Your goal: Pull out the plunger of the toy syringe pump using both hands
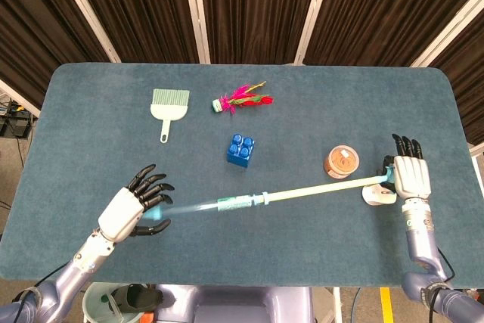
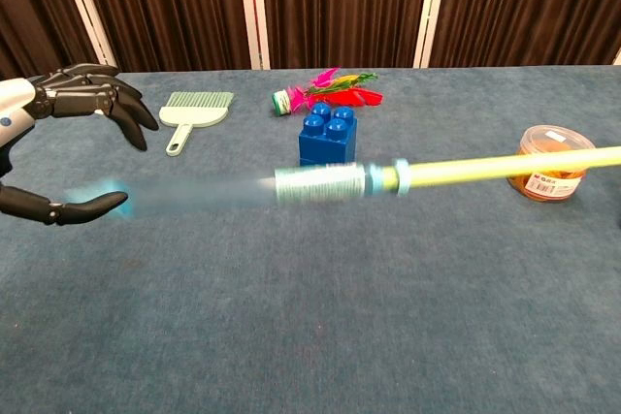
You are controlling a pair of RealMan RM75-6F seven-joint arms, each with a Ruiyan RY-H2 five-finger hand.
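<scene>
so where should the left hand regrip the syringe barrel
Wrap the clear barrel near its capped left end, from the robot's side. It is a long round tube held above the table, and the open left hand sits just beside that end.

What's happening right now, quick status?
Left robot hand open, fingers spread. Right robot hand grips plunger end. Syringe barrel blurred, apparently moving. Orange jar close behind plunger.

Even, bright overhead light; soft, faint shadows on the blue felt table [image 1: 91, 126]. No glare. Clear blue plastic syringe barrel [image 2: 194, 189] smeared by motion blur in both views; all else sharp.
</scene>
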